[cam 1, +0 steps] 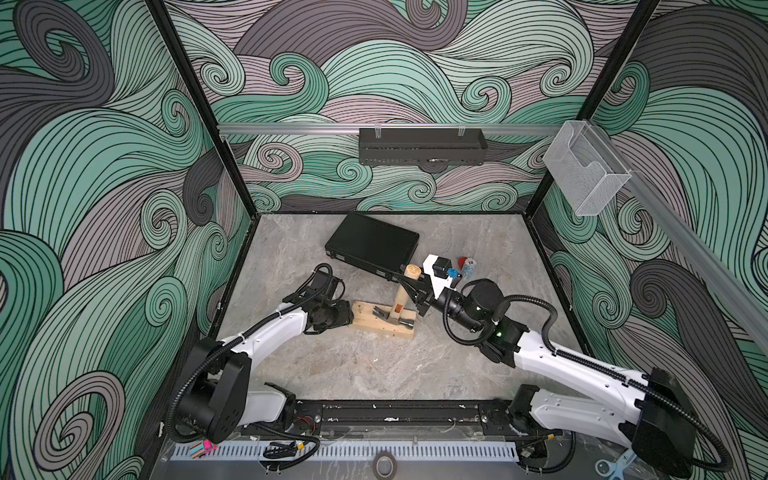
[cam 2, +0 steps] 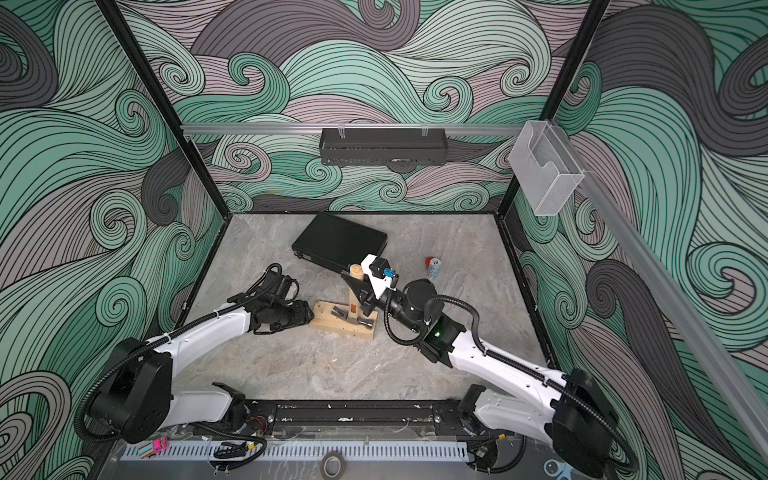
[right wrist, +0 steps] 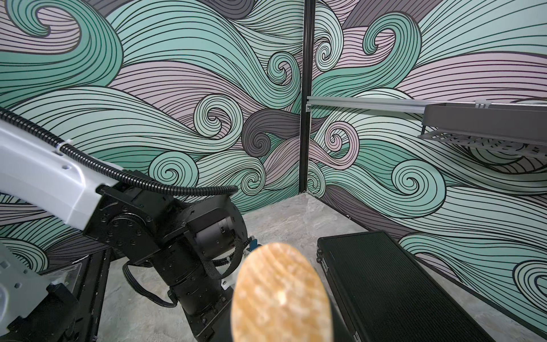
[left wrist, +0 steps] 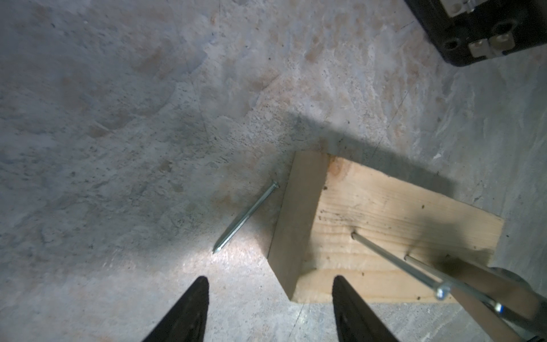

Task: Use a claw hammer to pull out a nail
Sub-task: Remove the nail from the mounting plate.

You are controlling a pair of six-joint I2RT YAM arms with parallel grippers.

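The claw hammer (cam 1: 402,297) stands with its grey head (cam 1: 397,320) on a pale wooden block (cam 1: 384,328), its wooden handle rising toward the back. My right gripper (cam 1: 412,293) is shut on the handle; in the right wrist view the handle's round end (right wrist: 279,296) hides the fingers. In the left wrist view a nail (left wrist: 393,260) leans out of the block (left wrist: 384,207), and a second nail (left wrist: 426,268) runs under the hammer's claw (left wrist: 488,296). My left gripper (left wrist: 270,284) is open, with the block's corner between its fingers. In both top views it sits at the block's left end (cam 2: 320,311).
A loose nail (left wrist: 247,217) lies on the floor beside the block. A black case (cam 1: 372,245) lies behind the block. A small red-capped clear jar (cam 1: 467,266) stands to the right. A black shelf (cam 1: 422,145) and a clear holder (cam 1: 582,174) hang on the walls.
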